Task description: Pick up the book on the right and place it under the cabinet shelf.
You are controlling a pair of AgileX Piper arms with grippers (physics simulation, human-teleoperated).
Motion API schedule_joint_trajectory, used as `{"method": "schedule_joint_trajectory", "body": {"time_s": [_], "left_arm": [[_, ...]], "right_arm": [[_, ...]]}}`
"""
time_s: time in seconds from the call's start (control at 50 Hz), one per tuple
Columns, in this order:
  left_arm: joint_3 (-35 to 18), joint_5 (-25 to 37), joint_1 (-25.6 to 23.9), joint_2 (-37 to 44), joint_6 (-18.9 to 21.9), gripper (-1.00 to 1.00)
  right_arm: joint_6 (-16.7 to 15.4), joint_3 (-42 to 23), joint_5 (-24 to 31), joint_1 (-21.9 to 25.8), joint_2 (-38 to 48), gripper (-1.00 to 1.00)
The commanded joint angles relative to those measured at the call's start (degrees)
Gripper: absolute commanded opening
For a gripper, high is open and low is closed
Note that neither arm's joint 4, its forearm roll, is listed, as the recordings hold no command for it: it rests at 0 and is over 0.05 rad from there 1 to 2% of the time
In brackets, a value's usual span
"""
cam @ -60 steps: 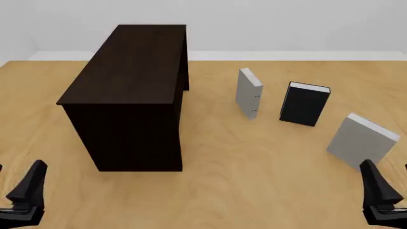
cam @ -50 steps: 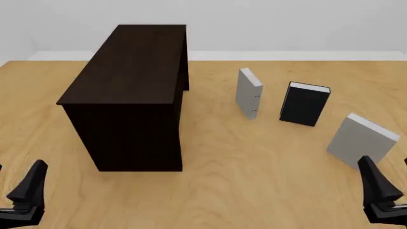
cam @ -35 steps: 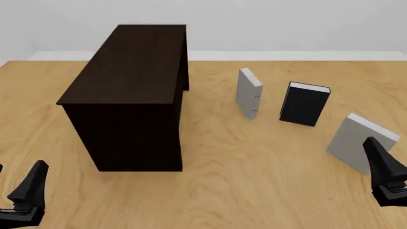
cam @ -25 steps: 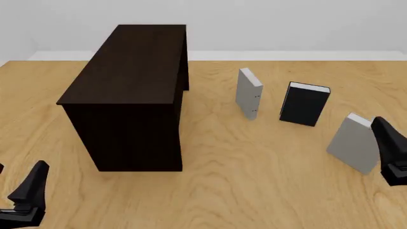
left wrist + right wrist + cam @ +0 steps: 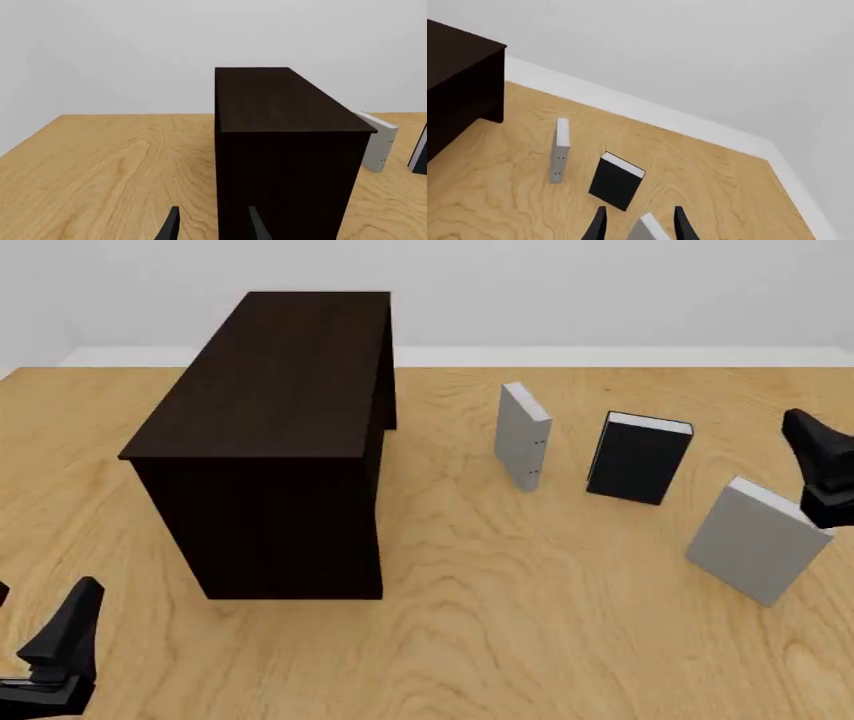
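- Right gripper (image 5: 825, 475): at the right edge of the front view, raised above the table (image 5: 534, 620), touching nothing. In the right wrist view its two fingers (image 5: 597, 226) stand apart with a gap between them, so the jaws are parted and empty.
- The book (image 5: 761, 541) (light grey cover, white page edge on top): upright on the table, just below and slightly to the left of the right gripper in the front view. In the right wrist view only its top corner (image 5: 648, 229) shows, sitting in the gap between the fingertips, apart from both.
- Black book (image 5: 639, 458): upright, to the left of the right gripper, well apart from it.
- Second grey book (image 5: 522, 436): upright, further left still, between the black book and the cabinet shelf (image 5: 280, 430).
- Cabinet shelf: large dark box, far across the table from the right gripper; its closed end faces the left gripper (image 5: 54, 655).
- Left gripper: low at the near left corner, short of the cabinet shelf. Left wrist view shows its fingers (image 5: 171, 227) parted, nothing held (one tip lies visually over the cabinet's end face).
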Motion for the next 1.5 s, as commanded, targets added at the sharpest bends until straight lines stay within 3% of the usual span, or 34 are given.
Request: {"method": "schedule_joint_trajectory", "body": {"time_s": [0.02,0.24,0.38,0.42,0.46,0.52,0.72,1.0,1.06,1.16,1.5], "left_arm": [[0.0,0.0,0.0,0.0,0.0,1.0],[0.0,0.0,0.0,0.0,0.0,1.0],[0.0,0.0,0.0,0.0,0.0,1.0],[0.0,0.0,0.0,0.0,0.0,1.0],[0.0,0.0,0.0,0.0,0.0,1.0],[0.0,0.0,0.0,0.0,0.0,1.0],[0.0,0.0,0.0,0.0,0.0,1.0],[-0.1,0.1,0.0,0.0,0.0,1.0],[0.0,0.1,0.1,0.0,0.0,1.0],[-0.1,0.1,-0.3,0.0,0.0,1.0],[-0.1,0.1,-0.2,0.0,0.0,1.0]], "right_arm": [[-6.2,-5.0,1.8,-0.9,8.7,1.0],[-11.6,-8.4,4.6,-1.3,13.3,1.0],[-12.1,-11.6,6.8,-2.1,17.4,1.0],[-10.8,-12.8,8.1,-1.7,18.8,1.0],[-12.3,-12.7,7.3,-3.2,20.3,1.0],[-11.9,-13.4,7.8,-3.3,21.9,1.0],[-18.2,-13.3,8.1,-6.2,27.4,1.0],[-24.6,-14.5,6.8,-9.6,32.1,1.0],[-24.3,-14.7,7.2,-8.9,32.2,1.0],[-27.1,-12.5,5.8,-9.6,33.2,1.0],[-27.4,-10.6,4.9,-10.1,35.8,1.0]]}}
